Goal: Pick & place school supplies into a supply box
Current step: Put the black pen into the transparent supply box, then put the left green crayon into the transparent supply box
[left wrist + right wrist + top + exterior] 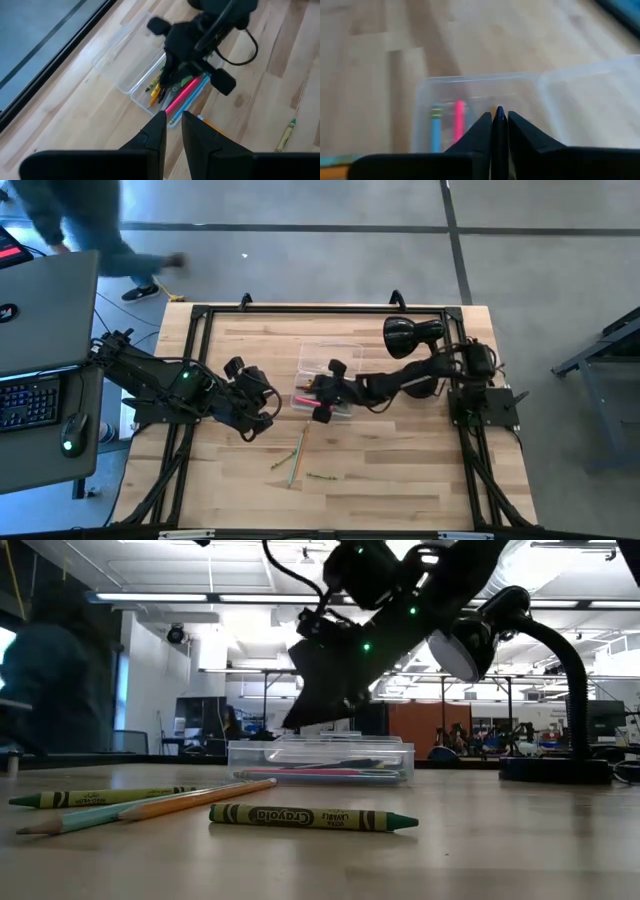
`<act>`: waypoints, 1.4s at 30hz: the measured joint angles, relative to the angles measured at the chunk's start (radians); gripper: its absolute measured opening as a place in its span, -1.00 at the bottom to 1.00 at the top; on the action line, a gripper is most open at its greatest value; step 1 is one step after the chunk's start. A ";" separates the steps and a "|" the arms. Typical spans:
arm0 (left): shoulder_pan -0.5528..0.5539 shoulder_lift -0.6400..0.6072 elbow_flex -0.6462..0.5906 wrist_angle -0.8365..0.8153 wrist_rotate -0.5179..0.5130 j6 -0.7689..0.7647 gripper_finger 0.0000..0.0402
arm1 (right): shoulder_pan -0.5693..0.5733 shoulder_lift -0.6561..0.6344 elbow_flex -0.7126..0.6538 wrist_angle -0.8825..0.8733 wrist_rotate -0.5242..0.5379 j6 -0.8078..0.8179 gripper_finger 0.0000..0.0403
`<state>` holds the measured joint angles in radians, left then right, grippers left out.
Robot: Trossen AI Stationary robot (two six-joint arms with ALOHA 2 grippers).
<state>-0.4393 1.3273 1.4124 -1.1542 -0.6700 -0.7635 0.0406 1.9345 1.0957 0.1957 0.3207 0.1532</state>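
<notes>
The right gripper (322,398) hangs over the near end of the clear box (131,67), which sits mid-table to the left of the black desk lamp (408,335). In its wrist view the fingers pinch a thin dark stick, a pen or pencil by the look of it, held upright between the tips. A pink pen (184,94) and a blue one already lie in the box with some yellow and green pieces.

The left gripper (252,406) waits just beside the box, its fingers a narrow gap apart and holding nothing.

Four items lie loose on the wood nearer the front edge: two green crayons (312,817), a teal pencil and an orange pencil.

I'd judge these light, stiff and prone to rolling. The paper-wrapped crayons should give decent friction but could snap under a hard squeeze. Taking each near its middle, across the shaft, looks safest.
</notes>
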 joint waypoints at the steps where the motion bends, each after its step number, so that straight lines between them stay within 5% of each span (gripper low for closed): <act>1: 0.000 0.000 0.000 0.000 -0.002 0.000 -0.55 | -0.008 0.010 0.000 0.010 -0.030 0.000 -0.75; 11: 0.000 0.000 0.000 -0.001 0.020 0.000 -0.55 | -0.016 0.022 0.000 0.070 0.040 -0.036 -0.38; 18: -0.008 0.000 0.000 -0.109 0.100 -0.071 -0.55 | 0.043 -0.177 0.001 -0.002 0.021 -0.091 -0.35; 23: -0.082 0.006 -0.081 -0.071 -0.035 -0.219 -0.55 | 0.121 -0.365 0.003 -0.214 0.021 -0.063 -0.36; 27: -0.144 0.007 -0.237 0.136 0.000 -0.260 -0.55 | 0.195 -0.469 0.003 -0.382 0.066 0.029 -0.35; 32: -0.207 0.009 -0.481 0.644 0.062 -0.329 -0.55 | 0.298 -0.515 0.003 -0.483 0.202 0.092 -0.36; 38: -0.267 0.076 -0.693 1.163 0.123 -0.169 -0.56 | 0.385 -0.511 0.003 -0.512 0.329 0.147 -0.35; 42: -0.321 0.132 -0.730 1.226 0.113 -0.093 -0.66 | 0.427 -0.504 0.003 -0.515 0.356 0.197 -0.35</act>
<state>-0.7606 1.4598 0.6825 0.0716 -0.5571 -0.8561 0.4671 1.4306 1.0983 -0.3192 0.6767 0.3506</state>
